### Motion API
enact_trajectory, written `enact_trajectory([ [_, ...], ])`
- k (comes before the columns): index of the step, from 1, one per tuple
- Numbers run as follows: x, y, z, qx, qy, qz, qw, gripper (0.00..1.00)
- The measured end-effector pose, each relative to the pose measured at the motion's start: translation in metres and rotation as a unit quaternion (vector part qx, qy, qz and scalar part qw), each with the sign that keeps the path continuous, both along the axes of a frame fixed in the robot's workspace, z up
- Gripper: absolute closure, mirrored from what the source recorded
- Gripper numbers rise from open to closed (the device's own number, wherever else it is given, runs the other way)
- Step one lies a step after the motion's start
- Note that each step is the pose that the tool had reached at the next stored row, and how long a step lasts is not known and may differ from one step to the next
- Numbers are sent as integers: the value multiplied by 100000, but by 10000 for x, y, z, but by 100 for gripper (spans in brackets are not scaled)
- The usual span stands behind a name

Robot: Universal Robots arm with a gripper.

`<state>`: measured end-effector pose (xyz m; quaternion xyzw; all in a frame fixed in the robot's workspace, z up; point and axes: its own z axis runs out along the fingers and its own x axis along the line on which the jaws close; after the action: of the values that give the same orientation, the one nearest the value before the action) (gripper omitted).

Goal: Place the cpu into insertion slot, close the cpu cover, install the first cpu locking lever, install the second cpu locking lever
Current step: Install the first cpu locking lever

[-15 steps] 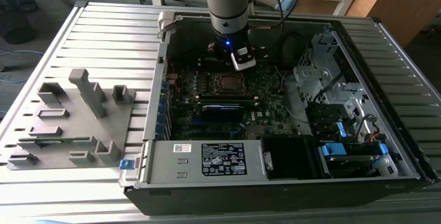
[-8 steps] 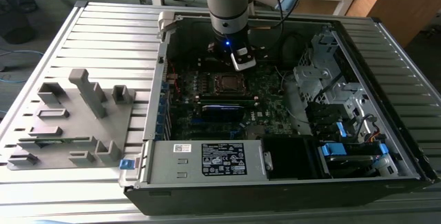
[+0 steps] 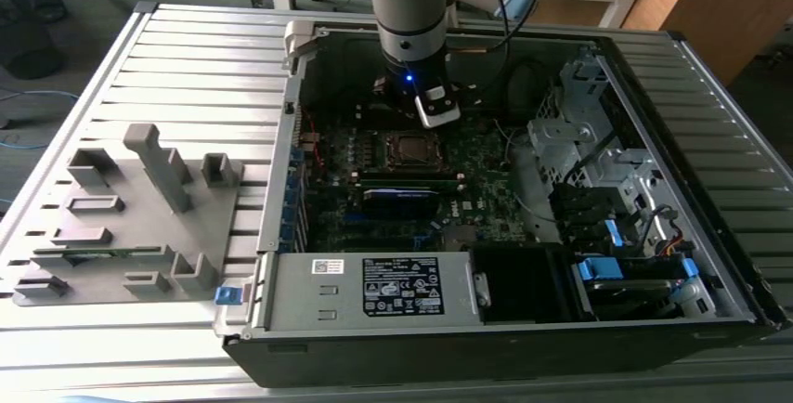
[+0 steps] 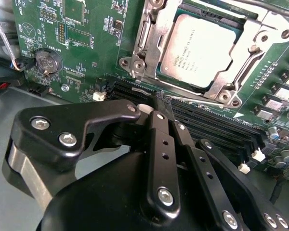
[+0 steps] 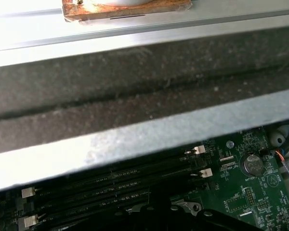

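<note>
The cpu (image 4: 198, 47), a silver-grey square chip, sits in the insertion slot (image 3: 409, 148) on the green motherboard. The cpu cover (image 4: 145, 45), a silver frame with a square window, lies flat over the chip's edges. I cannot tell how the locking levers stand. My gripper (image 4: 159, 102) hovers just beside the socket, over the black memory slots (image 4: 207, 122). Its two black fingers (image 4: 160, 139) are pressed together with nothing between them. In the exterior view the gripper (image 3: 434, 115) hangs inside the open computer case, just behind the socket.
The open computer case (image 3: 371, 338) has a tall wall (image 5: 135, 96) close to the wrist. Drive bays and cables (image 3: 619, 236) fill the exterior view's right. A round coin battery (image 4: 44, 61) sits on the board. A grey fixture tray (image 3: 124, 227) stands outside the case, at the exterior view's left.
</note>
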<state>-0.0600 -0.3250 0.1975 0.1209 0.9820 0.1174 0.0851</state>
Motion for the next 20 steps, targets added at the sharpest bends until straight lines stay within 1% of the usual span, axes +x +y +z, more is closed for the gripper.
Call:
enact_trajectory([
  [5, 0, 17, 0, -4, 2, -51, 100000, 89],
  [9, 0, 44, -1, 0, 0, -90, 100000, 89],
  [15, 0, 46, -2, -31, -7, -87, 100000, 89],
  [20, 0, 45, -1, -154, 0, -88, 100000, 89],
])
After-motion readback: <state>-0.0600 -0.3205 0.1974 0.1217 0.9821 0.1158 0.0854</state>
